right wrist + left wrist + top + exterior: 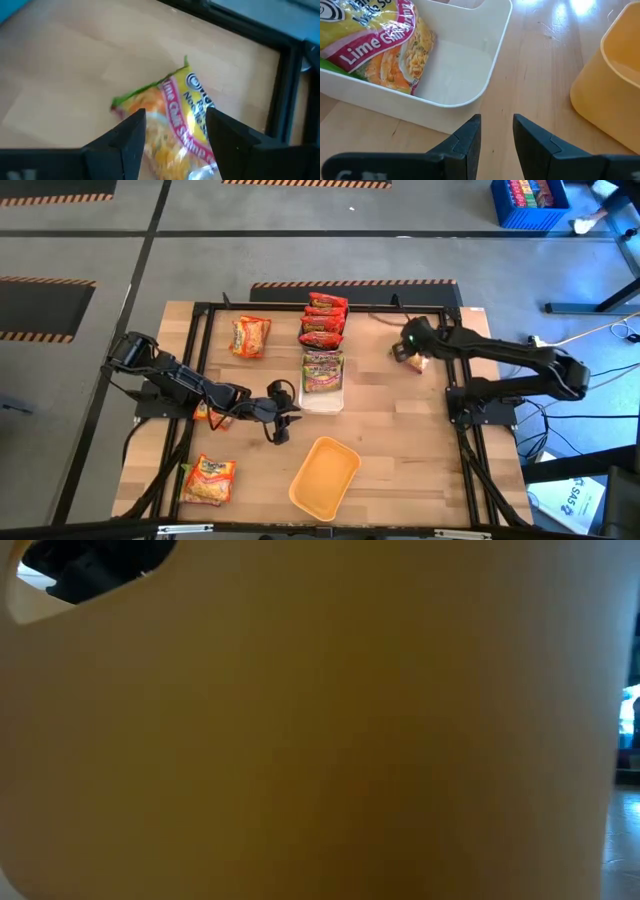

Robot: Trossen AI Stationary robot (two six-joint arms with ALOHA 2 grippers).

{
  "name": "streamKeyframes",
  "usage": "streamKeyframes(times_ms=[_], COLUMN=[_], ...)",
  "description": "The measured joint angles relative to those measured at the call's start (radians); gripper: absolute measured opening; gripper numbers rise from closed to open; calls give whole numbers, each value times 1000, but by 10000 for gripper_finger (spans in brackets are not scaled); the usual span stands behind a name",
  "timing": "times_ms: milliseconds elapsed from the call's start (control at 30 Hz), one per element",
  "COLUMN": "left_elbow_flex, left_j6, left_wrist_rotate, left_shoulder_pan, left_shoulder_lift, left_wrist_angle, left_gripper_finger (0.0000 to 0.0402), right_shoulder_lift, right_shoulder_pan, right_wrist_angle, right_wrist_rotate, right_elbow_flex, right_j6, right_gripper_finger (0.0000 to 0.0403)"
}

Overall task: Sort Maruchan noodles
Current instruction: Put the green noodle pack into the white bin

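Your noodle packets are spread over the wooden table [400,440]. A green-and-red lime chili packet [322,370] lies in the white tray [322,398] near the table's middle; in the left wrist view that same packet [380,45] fills one end of the tray [465,75] and the rest of the tray floor is bare. Just behind the tray you have a overlapping row of red packets [324,320] running toward the far edge. An orange-yellow packet [250,336] lies loose to the left of that row, and another orange-yellow packet [209,479] sits near the front left corner. The orange-yellow tray [324,475] stands at the front centre with no packet in it; it blocks almost the whole low view.

Your right gripper [412,355] is near the far right corner of the table, above a second lime chili packet [170,120]. Its fingers [130,135] are spread to either side of the packet and have not clamped on it. That packet lies close to the black frame rail [280,65] at the table edge.

Your left gripper [496,137] rests low between the 2 trays, fingers slightly parted and holding nothing. A strip of bare wood lies ahead of it.
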Motion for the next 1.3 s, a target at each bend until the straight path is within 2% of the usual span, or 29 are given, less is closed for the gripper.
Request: streamKeyframes(times_ms=[133,233,500,633,800,1067,1167,1300], left_elbow_flex=[0,0,0,0,0,0,0,26], left_j6=[-4,-21,-27,-27,-34,-106,-153,-179], left_wrist_rotate=[0,0,0,1,24,19,21,43], left_shoulder_pan=[0,0,0,0,-1,-26,-43,-72], left_shoulder_lift=[0,0,0,0,0,0,0,0], left_wrist_angle=[0,0,-2,-2,4,2,1,-18], left_gripper_finger=[107,107,107,107,107,107,107,107], right_shoulder_lift=[72,133,258,263,262,264,263,215], right_shoulder_pan=[-129,-183,-175,-87,78,361,431,484], right_wrist_angle=[61,73,55,59,69,231,260,187], right_wrist_rotate=[-105,-166,-357,-381,-384,-359,-354,-361], right_elbow_flex=[0,0,0,2,2,0,1,33], right_j6=[-56,-70,-120,-103,-20,120,129,114], right_gripper_finger=[191,191,191,191,191,191,191,191])
